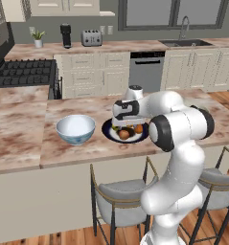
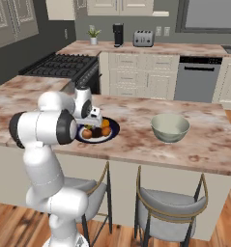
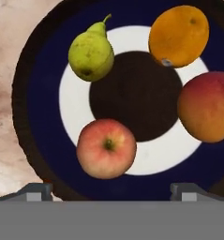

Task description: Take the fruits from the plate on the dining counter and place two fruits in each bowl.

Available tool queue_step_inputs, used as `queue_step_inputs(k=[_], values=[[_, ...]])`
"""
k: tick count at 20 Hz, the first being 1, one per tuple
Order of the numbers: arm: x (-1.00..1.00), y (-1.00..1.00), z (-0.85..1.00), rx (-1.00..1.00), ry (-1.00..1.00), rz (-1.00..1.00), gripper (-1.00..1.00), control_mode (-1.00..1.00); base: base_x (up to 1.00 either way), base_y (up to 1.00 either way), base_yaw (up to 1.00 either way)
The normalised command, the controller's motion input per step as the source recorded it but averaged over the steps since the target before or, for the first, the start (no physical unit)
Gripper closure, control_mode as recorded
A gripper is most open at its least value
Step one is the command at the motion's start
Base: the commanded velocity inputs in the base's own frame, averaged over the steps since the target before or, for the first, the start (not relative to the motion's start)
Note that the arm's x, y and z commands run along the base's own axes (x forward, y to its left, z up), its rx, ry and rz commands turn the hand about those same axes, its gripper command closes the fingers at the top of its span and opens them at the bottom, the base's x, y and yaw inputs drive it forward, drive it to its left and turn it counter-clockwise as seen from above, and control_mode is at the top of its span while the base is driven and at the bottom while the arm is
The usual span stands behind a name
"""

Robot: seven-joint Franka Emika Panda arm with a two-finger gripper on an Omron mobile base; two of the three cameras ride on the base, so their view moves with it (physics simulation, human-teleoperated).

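Observation:
The dark navy plate point(image 3: 41, 93) with its white ring lies on the marbled dining counter point(image 1: 20, 143). On it are a yellow-green pear point(image 3: 91, 54), an orange point(image 3: 178, 35), a reddish-orange fruit point(image 3: 206, 107) and a red apple point(image 3: 106, 148). My gripper point(image 3: 112, 192) hangs open right above the plate point(image 1: 108, 130), with its fingertips point(image 3: 36, 191) wide apart and nothing between them. Left of the plate stands the white bowl with a pale blue outside point(image 1: 75, 129). The greenish-cream bowl point(image 2: 170, 127) sits to the right of the plate point(image 2: 114, 128). Both bowls look empty.
Two grey stools point(image 1: 118, 201) point(image 2: 167, 212) are tucked under the counter's front edge. Behind it are a black stove point(image 1: 22, 72), a toaster point(image 1: 91, 37) and a coffee maker point(image 1: 65, 35) on the back counter. My own hand point(image 1: 180, 127) covers the plate's back part.

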Motion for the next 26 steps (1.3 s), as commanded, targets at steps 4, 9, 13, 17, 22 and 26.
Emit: queue_step_inputs(k=[4, 9, 13, 17, 22, 26], values=[[0.0, 0.06, -0.31, 0.0, 0.13, 0.0, -1.0, -1.0, 0.0, 0.0, 0.0], [0.1, 0.04, -0.31, 0.0, 0.08, 0.0, -1.0, -1.0, 0.0, 0.0, 0.0], [0.15, 0.0, -0.19, 0.0, 0.01, 0.0, -1.0, -1.0, 0.0, 0.0, 0.0], [0.17, 0.0, -0.2, 0.0, 0.02, 0.0, -1.0, -1.0, 0.0, 0.0, 0.0], [0.03, 0.02, -0.25, 0.0, 0.08, 0.0, 1.0, -1.0, 0.0, 0.0, 0.0], [0.0, 0.01, -0.05, 0.0, 0.03, 0.0, 1.0, -1.0, 0.0, 0.0, 0.0]])
